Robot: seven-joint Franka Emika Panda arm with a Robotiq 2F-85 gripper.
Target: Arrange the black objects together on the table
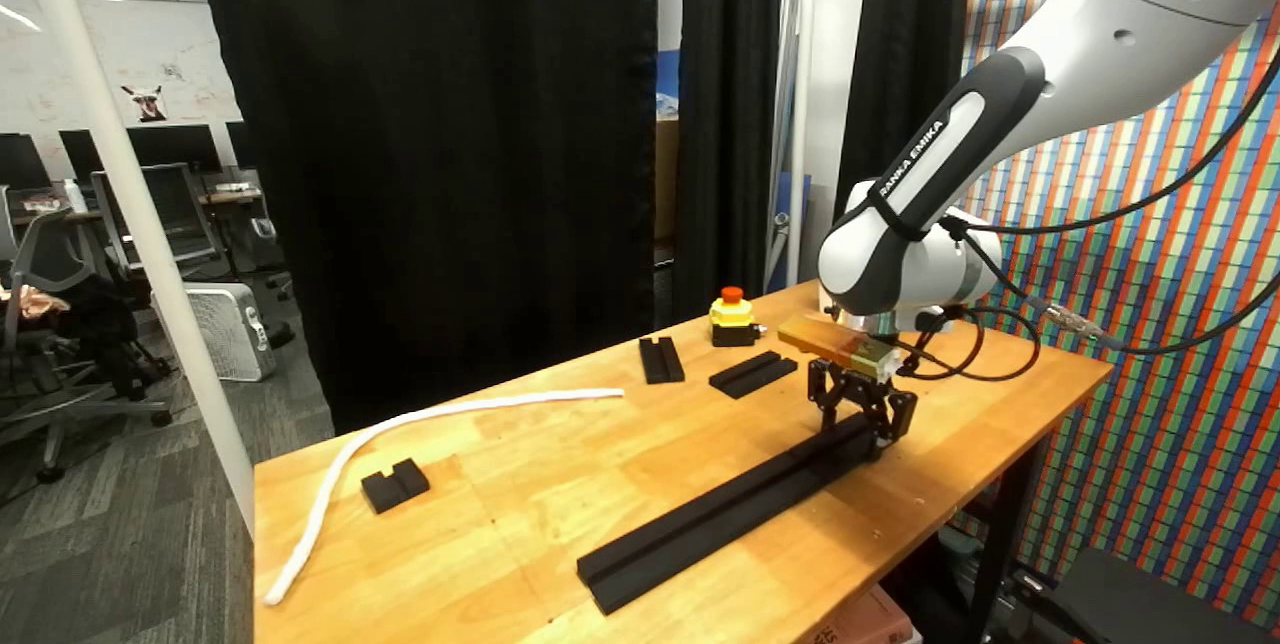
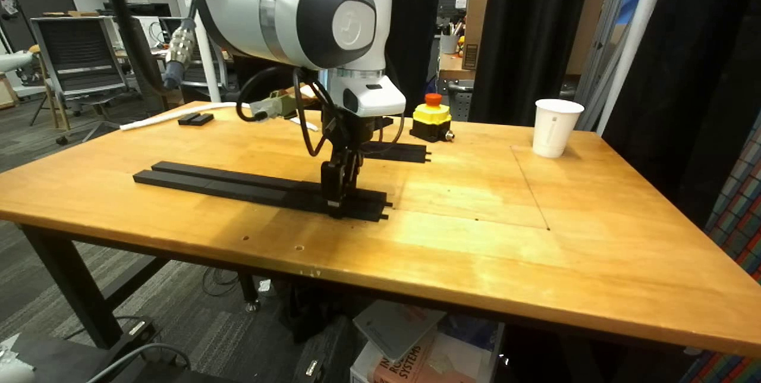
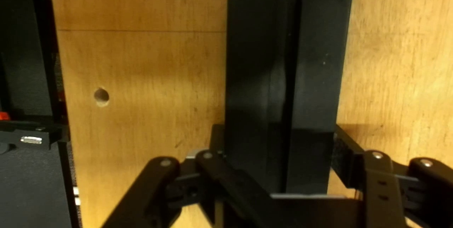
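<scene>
Counter (image 1: 450, 574) of honey-coloured wood spreads across the lower half of the frame in an exterior view. Nearest on it, at lower centre, begins the long matte-black strip (image 1: 731, 512), which runs up and to the right. In the wrist view, near the top edge, one slab of it meets another end to end; black on black, it is hard to say how many make it up. At the strip's farther end, right of centre, the claw (image 1: 855, 432) is clamped on it, a finger against each long side.

A white cord (image 1: 440, 411) curves from the lower left of that frame up to the middle, and just inside its bend a small black block (image 1: 395, 486) lies well apart from the strip. Farther back, a slanting slab (image 1: 752, 374) lies flat, with a further slab (image 1: 660, 360) to its left, both black. Near them sits a yellow box (image 1: 731, 312) with a red button (image 1: 732, 294), seen in both exterior views. A white paper cup (image 2: 556, 127) stands upright at the upper right in an exterior view. Beyond the counter hang black curtains (image 1: 430, 174); at the far left is an office chair (image 1: 160, 214).
</scene>
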